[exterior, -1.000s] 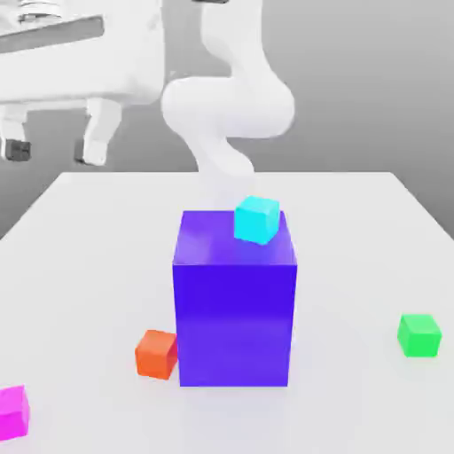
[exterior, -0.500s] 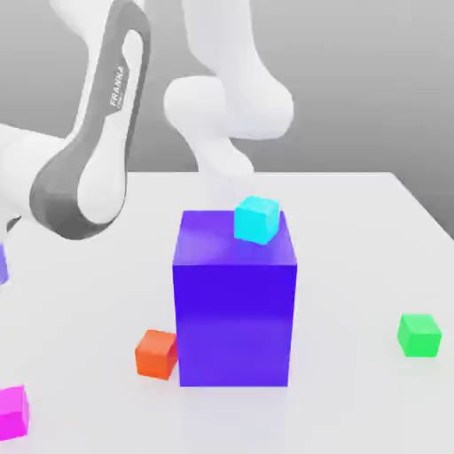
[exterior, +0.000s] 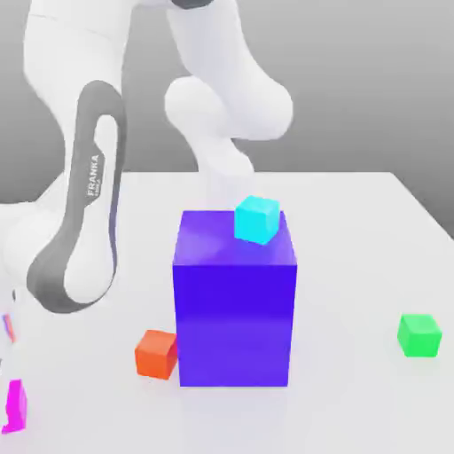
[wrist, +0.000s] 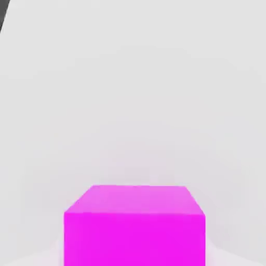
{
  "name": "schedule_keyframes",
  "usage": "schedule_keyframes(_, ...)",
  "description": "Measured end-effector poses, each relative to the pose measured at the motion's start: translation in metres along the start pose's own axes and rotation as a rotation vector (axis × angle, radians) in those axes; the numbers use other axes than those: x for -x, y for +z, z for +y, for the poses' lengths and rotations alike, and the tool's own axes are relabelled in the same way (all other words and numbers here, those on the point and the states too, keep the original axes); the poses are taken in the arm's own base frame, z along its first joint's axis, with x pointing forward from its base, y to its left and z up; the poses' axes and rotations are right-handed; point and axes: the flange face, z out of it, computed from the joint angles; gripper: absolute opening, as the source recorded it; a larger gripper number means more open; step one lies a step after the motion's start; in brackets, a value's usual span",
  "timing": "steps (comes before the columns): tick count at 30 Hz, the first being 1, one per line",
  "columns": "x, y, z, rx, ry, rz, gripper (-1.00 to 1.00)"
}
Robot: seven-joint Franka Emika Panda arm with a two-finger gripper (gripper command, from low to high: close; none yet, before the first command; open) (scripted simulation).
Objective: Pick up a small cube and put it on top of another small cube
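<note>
My gripper is open about as wide as the magenta cube. The magenta cube (wrist: 134,226) sits directly below my hand in the hand view, and I judge it clamped between my fingers. In the exterior view it rests on the white table (exterior: 355,399) at the view's far left edge, near the front, well apart from the orange-red cube (exterior: 156,353). I expect it to be light, rigid and smooth-faced, so I grip two opposite flat faces at mid-height, squarely.
</note>
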Motion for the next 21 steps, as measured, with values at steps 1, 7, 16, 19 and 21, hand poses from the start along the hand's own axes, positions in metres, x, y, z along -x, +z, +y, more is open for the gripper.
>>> schedule_keyframes(1, 0.019, -0.008, 0.001, 0.000, -0.053, -0.007, -1.00)
schedule_keyframes(7, 0.169, -0.026, 0.037, -0.002, -0.516, -0.048, -1.00)
schedule_keyframes(16, 0.350, -0.048, 0.173, -0.005, -1.257, -0.068, -1.00)
schedule_keyframes(19, 0.393, -0.053, 0.237, -0.005, -1.525, -0.061, -1.00)
schedule_keyframes(21, 0.424, -0.056, 0.296, -0.003, -1.742, -0.051, -1.00)
